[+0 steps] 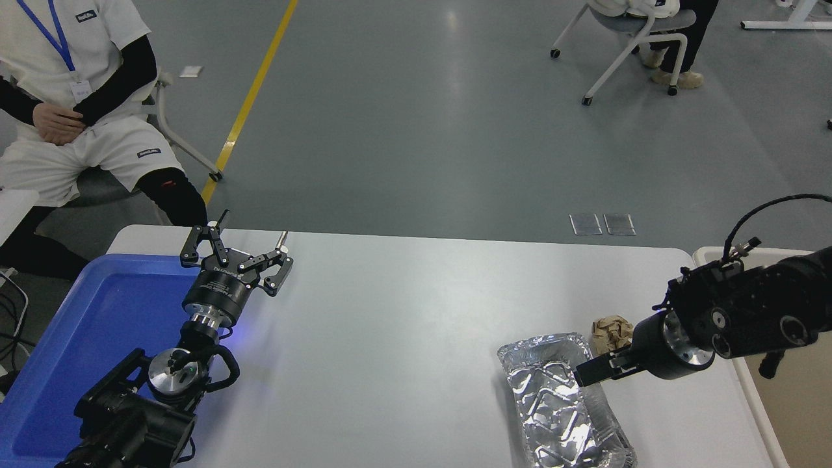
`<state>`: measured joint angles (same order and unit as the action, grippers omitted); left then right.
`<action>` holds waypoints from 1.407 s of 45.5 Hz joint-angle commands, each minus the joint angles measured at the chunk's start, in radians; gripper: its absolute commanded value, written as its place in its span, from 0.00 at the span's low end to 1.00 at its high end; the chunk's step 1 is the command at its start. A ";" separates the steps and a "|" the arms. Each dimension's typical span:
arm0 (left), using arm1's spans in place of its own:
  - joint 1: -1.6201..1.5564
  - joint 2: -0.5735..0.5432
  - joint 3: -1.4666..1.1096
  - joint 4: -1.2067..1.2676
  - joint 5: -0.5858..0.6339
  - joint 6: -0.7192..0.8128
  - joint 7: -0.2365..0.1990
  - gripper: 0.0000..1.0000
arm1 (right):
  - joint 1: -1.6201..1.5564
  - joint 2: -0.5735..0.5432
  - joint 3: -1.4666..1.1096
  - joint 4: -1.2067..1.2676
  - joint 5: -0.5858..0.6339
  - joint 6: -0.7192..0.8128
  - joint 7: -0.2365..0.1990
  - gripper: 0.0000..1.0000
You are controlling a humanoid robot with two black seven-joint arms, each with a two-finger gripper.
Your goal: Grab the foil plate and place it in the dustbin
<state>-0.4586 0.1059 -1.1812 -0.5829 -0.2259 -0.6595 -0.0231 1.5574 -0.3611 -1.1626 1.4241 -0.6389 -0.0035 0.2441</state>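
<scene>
Just beneath the right claw [593,372] lies the foil plate [562,406].

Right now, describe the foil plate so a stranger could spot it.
On the white table, look at the near right corner. The foil plate lies there, under the right pincer. It is shiny, crinkled silver, unlike the small tan paper ball beside it.

Lies flat and crinkled, silver foil plate [564,406], right under the fingertips [588,373]; beige dustbin [754,396] to the right of them.
</scene>
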 commanded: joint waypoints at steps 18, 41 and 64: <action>0.000 0.000 0.000 0.000 -0.001 0.000 0.000 0.99 | -0.200 0.039 0.027 -0.113 0.189 -0.153 -0.002 1.00; 0.000 0.000 0.000 0.000 0.000 0.000 0.000 0.99 | -0.315 0.060 0.032 -0.123 0.189 -0.320 0.000 0.95; 0.000 0.000 0.000 0.000 0.000 0.000 0.000 0.99 | -0.309 0.063 -0.043 -0.120 0.163 -0.372 0.001 0.00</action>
<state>-0.4587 0.1058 -1.1812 -0.5829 -0.2258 -0.6596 -0.0230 1.2502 -0.3003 -1.1770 1.3025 -0.4739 -0.3695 0.2452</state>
